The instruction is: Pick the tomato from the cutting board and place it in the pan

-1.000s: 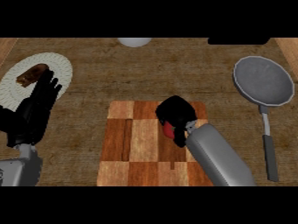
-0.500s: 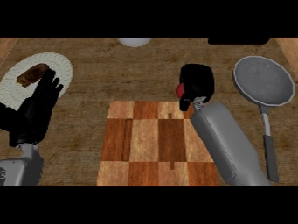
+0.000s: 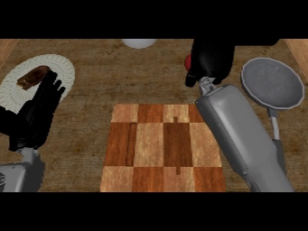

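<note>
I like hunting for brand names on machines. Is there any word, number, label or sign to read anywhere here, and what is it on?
No readable text anywhere.
Left forearm: a small round mark near the lower edge, too blurred to read.
Cutting board, pan, plate, right hand holding the tomato: no writing.

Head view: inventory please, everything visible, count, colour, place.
Checkered wooden cutting board: one, brown tones, centre.
Round grey metal pan: one, grey, right, handle toward the near edge.
Round red tomato: one, red, in the right hand, left of the pan.
White round plate: one, white, far left.
Brown food piece: one, brown, on the plate.
White round object: one, top edge, partly cut off.
Left hand: black, open, left.
Right hand: black, fingers curled round the tomato.
</note>
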Controlling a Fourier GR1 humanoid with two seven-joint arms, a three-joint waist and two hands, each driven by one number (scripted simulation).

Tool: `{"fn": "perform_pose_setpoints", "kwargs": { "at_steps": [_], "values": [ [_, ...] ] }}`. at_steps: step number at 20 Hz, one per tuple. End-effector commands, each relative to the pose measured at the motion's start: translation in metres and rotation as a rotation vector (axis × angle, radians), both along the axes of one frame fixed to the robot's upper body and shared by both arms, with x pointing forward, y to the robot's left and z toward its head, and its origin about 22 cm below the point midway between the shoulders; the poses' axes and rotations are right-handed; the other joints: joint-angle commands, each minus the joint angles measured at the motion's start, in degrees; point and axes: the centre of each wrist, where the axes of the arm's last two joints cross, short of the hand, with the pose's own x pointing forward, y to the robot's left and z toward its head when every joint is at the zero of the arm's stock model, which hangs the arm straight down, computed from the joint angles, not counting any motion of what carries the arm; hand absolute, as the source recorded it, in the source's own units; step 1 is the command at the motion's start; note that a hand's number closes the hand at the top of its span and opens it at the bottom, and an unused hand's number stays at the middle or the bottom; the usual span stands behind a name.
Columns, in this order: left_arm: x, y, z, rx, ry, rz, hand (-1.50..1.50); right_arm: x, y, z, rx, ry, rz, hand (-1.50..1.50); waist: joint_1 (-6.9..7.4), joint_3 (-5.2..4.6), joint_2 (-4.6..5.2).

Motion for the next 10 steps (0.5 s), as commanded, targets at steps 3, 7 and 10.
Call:
{"fn": "perform_pose_setpoints", "kwargs": {
  "at_steps": [3, 7, 10],
  "values": [
    [-0.008, 0.012, 0.0, -0.005, 0.002, -0.006, 0.0, 0.008, -0.027, -0.003, 0.064, -0.099, -0.116, 1.5, 0.39, 0.03, 0.19],
    [0.004, 0.002, 0.004, -0.018, 0.015, -0.008, 0.0, 0.017, -0.091, 0.026, 0.081, -0.151, -0.174, 1.5, -0.19, 0.04, 0.17],
    [0.004, 0.004, -0.001, 0.0, -0.005, 0.006, 0.0, 0.021, -0.122, 0.02, 0.12, -0.151, -0.193, 1.5, -0.08, 0.03, 0.2]
  ]
}}
